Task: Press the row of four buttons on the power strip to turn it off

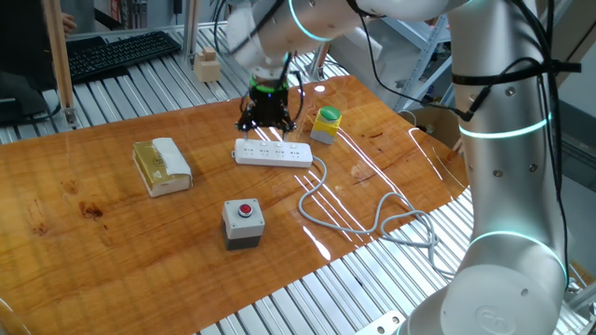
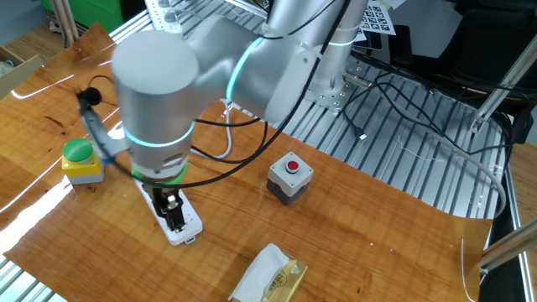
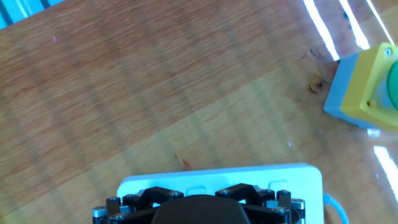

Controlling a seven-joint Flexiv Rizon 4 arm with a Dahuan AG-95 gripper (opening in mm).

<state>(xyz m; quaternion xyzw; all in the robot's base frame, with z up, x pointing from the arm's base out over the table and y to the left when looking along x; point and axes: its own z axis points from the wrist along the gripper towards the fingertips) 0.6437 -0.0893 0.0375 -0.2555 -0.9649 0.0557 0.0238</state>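
The power strip (image 1: 273,154), rigid, light, liable to slide, lies beside the green knob (image 1: 327,117); gripper (image 1: 268,119) spread wide, holding nothing; its four buttons (image 3: 236,187) want downward presses, no grasp.

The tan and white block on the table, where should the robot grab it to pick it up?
Probably from straight above, pinching the tan-and-white block across its two long sides. It lies flat on the wooden table with bare space around it, and the narrower way across should fit between the fingers more easily than its length.
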